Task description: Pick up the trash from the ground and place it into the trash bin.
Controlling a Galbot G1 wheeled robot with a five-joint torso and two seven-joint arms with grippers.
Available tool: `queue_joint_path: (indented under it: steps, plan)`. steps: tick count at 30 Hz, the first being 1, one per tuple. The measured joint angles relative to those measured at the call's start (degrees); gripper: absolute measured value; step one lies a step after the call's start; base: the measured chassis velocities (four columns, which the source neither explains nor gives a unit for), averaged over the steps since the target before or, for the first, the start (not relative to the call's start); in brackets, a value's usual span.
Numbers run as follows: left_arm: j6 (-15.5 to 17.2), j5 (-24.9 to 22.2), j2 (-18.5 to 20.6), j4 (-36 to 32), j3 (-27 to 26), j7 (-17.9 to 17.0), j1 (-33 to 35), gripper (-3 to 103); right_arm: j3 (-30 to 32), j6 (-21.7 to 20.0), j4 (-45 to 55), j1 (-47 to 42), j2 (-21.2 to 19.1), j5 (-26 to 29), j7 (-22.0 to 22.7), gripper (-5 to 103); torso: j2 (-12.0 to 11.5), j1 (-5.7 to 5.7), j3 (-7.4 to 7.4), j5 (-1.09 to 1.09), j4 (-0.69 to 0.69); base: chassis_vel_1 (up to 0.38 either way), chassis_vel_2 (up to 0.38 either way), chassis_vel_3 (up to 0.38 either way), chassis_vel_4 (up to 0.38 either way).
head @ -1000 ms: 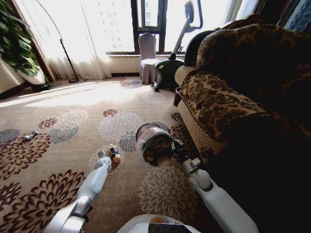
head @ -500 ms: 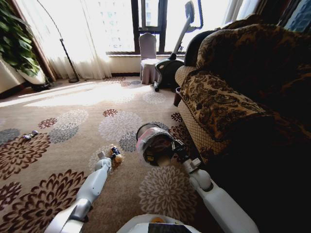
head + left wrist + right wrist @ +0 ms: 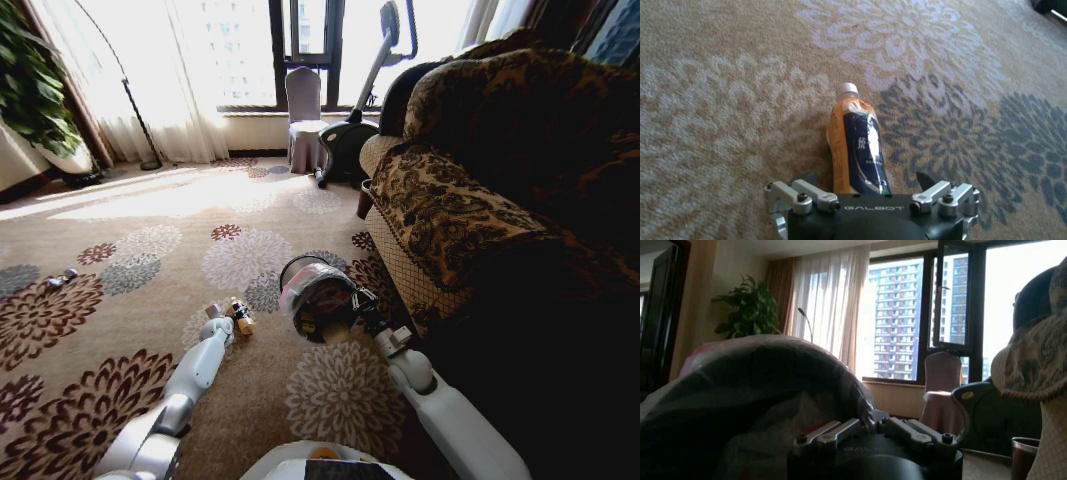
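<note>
Trash lies right under my left gripper (image 3: 870, 192): a bottle (image 3: 857, 150) with an orange and dark blue label and a pale cap, flat on the carpet (image 3: 727, 100), its base tucked between my spread fingers and cut off behind the gripper body, so I cannot tell whether they touch it. From the head view the same bottle (image 3: 240, 319) is tiny and its label unreadable. My right gripper (image 3: 357, 303) holds the trash bin (image 3: 317, 297) tilted, mouth toward me; the jaws are visible beside its puffed plastic bag (image 3: 753, 390), closed on the rim. The sofa (image 3: 470, 200) crowds my right side. Open carpet spreads left and ahead, with a small grey scrap (image 3: 62, 278) far left.
</note>
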Motion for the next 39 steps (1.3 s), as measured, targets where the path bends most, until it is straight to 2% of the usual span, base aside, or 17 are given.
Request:
queue_joint_path:
  steps: [7, 8, 10, 15, 16, 20, 22, 23, 25, 26, 29, 31, 33, 36, 37, 39]
  plan:
    - [-1.1, 1.0, -0.8, 3.9, -0.7, 2.1, -1.7, 92, 0.2, 0.0, 0.0, -0.1, -0.1, 0.2, 0.0, 0, 0.0, -0.01, 0.0, 0.02, 0.0, 0.0, 0.0, 0.0, 0.0]
    - [-1.2, 1.0, -0.7, 4.3, -0.7, 2.7, -1.8, 84, 0.2, 0.0, 0.0, -0.1, 0.0, 0.2, 0.0, 0, 0.0, -0.01, 0.0, 0.02, 0.0, 0.0, 0.0, 0.0, 0.0]
    - [-1.2, 1.2, -0.7, 4.5, -0.7, 2.8, -1.9, 84, 0.2, 0.0, 0.0, -0.1, 0.0, 0.2, 0.0, 0, 0.0, -0.01, 0.0, 0.02, 0.0, 0.0, 0.0, 0.0, 0.0]
    - [-1.2, 1.6, -0.9, 4.9, -0.8, 3.8, -1.5, 68, 0.4, 0.0, 0.0, -0.1, -0.2, 0.3, 0.0, 0, 0.0, -0.01, 0.0, 0.02, 0.0, 0.0, 0.0, 0.0, 0.0]
    - [-1.2, 1.6, -0.9, 4.9, -0.8, 3.8, -1.5, 68, 0.4, 0.0, 0.0, -0.1, -0.2, 0.3, 0.0, 0, 0.0, -0.01, 0.0, 0.02, 0.0, 0.0, 0.0, 0.0, 0.0]
    - [-1.6, 1.6, -1.0, 4.5, -1.3, 4.3, -0.6, 53, 0.3, 0.0, 0.0, -0.1, -0.3, 0.7, 0.0, 0, 0.0, -0.01, -0.01, 0.03, 0.0, 0.0, 0.0, 0.0, 0.0]
    - [-1.6, 1.6, -1.0, 4.4, -1.4, 4.3, -0.4, 53, 0.2, 0.0, 0.0, -0.1, -0.2, 0.8, 0.0, 0, 0.0, -0.01, -0.02, 0.03, 0.0, 0.0, 0.0, 0.0, 0.0]
    - [-1.7, 1.4, -0.9, 4.0, -1.5, 4.5, -0.1, 45, 0.2, 0.0, 0.0, -0.1, -0.2, 0.8, 0.0, 0, 0.0, -0.01, -0.02, 0.03, 0.0, 0.0, 0.0, 0.0, 0.0]
    - [-1.7, 1.2, -0.8, 3.7, -1.6, 4.7, 0.2, 45, 0.2, -0.1, 0.0, 0.0, -0.2, 0.9, 0.0, 0, 0.0, -0.01, -0.02, 0.03, 0.0, 0.0, 0.0, 0.0, 0.0]
    - [-1.7, 0.9, -0.6, 3.4, -1.6, 4.7, 0.5, 41, 0.2, -0.1, 0.0, 0.1, -0.2, 0.9, 0.0, 0, 0.0, -0.01, -0.02, 0.02, 0.0, 0.0, 0.0, 0.0, 0.0]
    - [-3.8, 1.2, 0.0, 1.7, -1.6, 5.9, 2.1, 32, 0.2, -0.1, -0.2, 0.2, 0.0, 1.1, 0.0, 0, 0.0, -0.01, -0.01, 0.0, 0.0, 0.0, 0.0, 0.0, 0.0]
    - [-4.1, 1.1, 0.2, 0.7, -1.5, 6.2, 2.9, 32, 0.2, -0.1, -0.4, 0.2, 0.1, 1.1, 0.0, 0, 0.0, -0.01, 0.0, 0.0, 0.0, 0.0, 0.0, 0.0, 0.0]
    - [-5.2, 0.1, 1.0, -3.0, -1.5, 6.9, 5.4, 26, 0.0, -0.1, -1.0, 0.3, 0.6, 1.0, 0.0, 0, 0.0, -0.01, -0.01, 0.0, 0.0, 0.0, 0.0, 0.0, 0.0]
    - [-7.7, 0.7, 1.7, -5.2, -1.5, 6.9, 7.3, 26, -0.2, -0.1, -1.6, 0.6, 0.8, 0.9, 0.0, 0, 0.0, -0.01, -0.01, 0.02, -0.01, 0.0, 0.0, 0.0, 0.0]
    - [-10.3, 1.5, 2.8, -8.7, -1.7, 6.9, 9.9, 26, -0.4, 0.0, -2.5, 0.9, 0.7, 0.7, 0.0, 0, 0.0, -0.01, 0.0, -0.03, 0.01, 0.0, 0.0, 0.0, 0.0]
    - [-10.7, 1.3, 3.2, -10.5, -1.9, 6.9, 10.9, 26, -0.4, 0.1, -2.9, 1.1, 0.7, 0.6, 0.0, 0, 0.0, -0.01, 0.0, -0.03, 0.01, 0.0, 0.0, 0.0, 0.0]
